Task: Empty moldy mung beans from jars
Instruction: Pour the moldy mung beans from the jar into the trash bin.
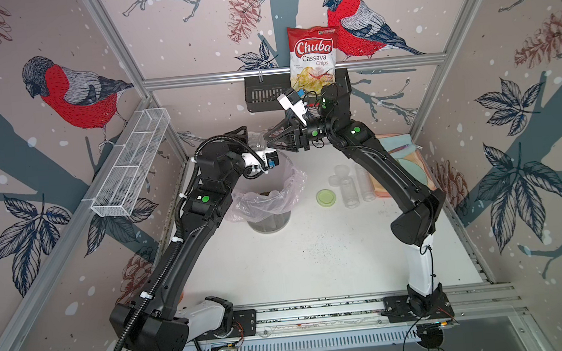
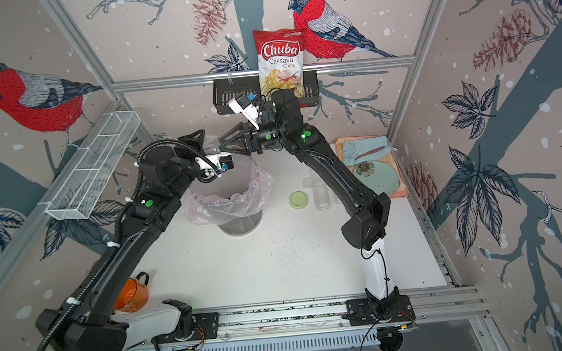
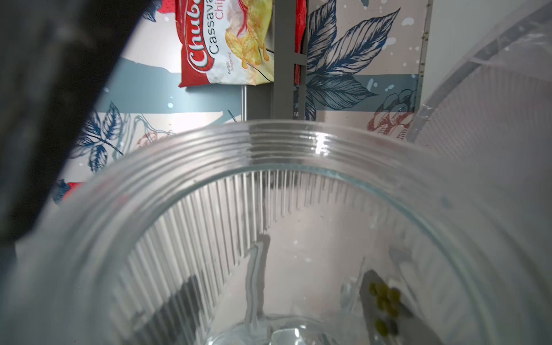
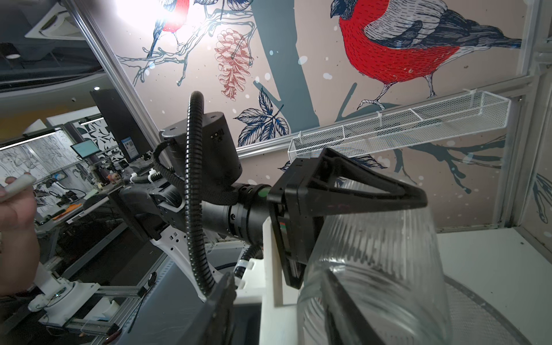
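Mung beans (image 3: 385, 301): you will find only a few grains inside the ribbed glass jar (image 4: 373, 254), which is held on its side above the bag-lined bin (image 1: 268, 201). Your left gripper (image 2: 203, 142) is clamped on the jar's wall. Your right gripper (image 1: 268, 139) sits at the jar with its jaws apart, gripping nothing. Note the pale green lid (image 1: 325, 197) lying on the table (image 1: 314, 266) beside two clear jars (image 1: 349, 191).
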### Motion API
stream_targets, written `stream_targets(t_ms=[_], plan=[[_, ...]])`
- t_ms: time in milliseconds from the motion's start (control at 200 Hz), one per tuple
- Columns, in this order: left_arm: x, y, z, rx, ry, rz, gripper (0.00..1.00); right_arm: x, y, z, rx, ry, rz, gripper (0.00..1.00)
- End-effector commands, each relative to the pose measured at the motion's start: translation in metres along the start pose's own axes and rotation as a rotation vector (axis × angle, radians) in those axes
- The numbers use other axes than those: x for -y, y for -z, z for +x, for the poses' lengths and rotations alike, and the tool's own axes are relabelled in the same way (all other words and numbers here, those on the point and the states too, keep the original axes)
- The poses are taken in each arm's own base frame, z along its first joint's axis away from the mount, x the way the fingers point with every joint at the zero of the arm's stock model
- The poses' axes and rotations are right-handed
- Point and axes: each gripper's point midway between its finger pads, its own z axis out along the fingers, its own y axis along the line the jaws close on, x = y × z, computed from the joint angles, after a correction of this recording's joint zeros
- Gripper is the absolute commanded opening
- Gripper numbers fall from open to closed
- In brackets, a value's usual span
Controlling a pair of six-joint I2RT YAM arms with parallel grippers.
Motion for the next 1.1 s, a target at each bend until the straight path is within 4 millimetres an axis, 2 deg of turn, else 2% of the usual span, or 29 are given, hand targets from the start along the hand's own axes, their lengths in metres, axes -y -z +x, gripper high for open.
stream_targets(t_ms=[0,100,190,385,620,715,906,1096], plan=[[-0.199,0.115,-0.034,0.179,-0.099,-0.943,0.0,0.047,0.012,0.022,-0.009,-0.193,0.218,0.49],[-0.191,0.108,-0.036,0.173,-0.138,-0.912,0.0,0.06,0.021,0.03,-0.013,-0.201,0.319,0.49],[-0.184,0.102,-0.035,0.159,-0.174,-0.883,0.0,0.065,0.025,0.034,-0.009,-0.228,0.331,0.49],[-0.177,0.094,-0.031,0.129,-0.211,-0.84,0.0,0.058,0.025,0.029,-0.002,-0.204,0.317,0.48],[-0.16,0.085,-0.022,0.077,-0.234,-0.781,0.0,0.067,0.022,0.034,-0.01,-0.217,0.339,0.44],[-0.146,0.077,-0.014,0.038,-0.239,-0.731,0.0,0.076,0.028,0.038,-0.016,-0.228,0.388,0.44],[-0.105,0.059,0.014,-0.044,-0.253,-0.612,0.0,0.084,0.039,0.047,-0.032,-0.229,0.474,0.44],[-0.077,0.045,0.041,-0.117,-0.262,-0.536,0.0,0.097,0.051,0.058,-0.048,-0.245,0.557,0.43]])
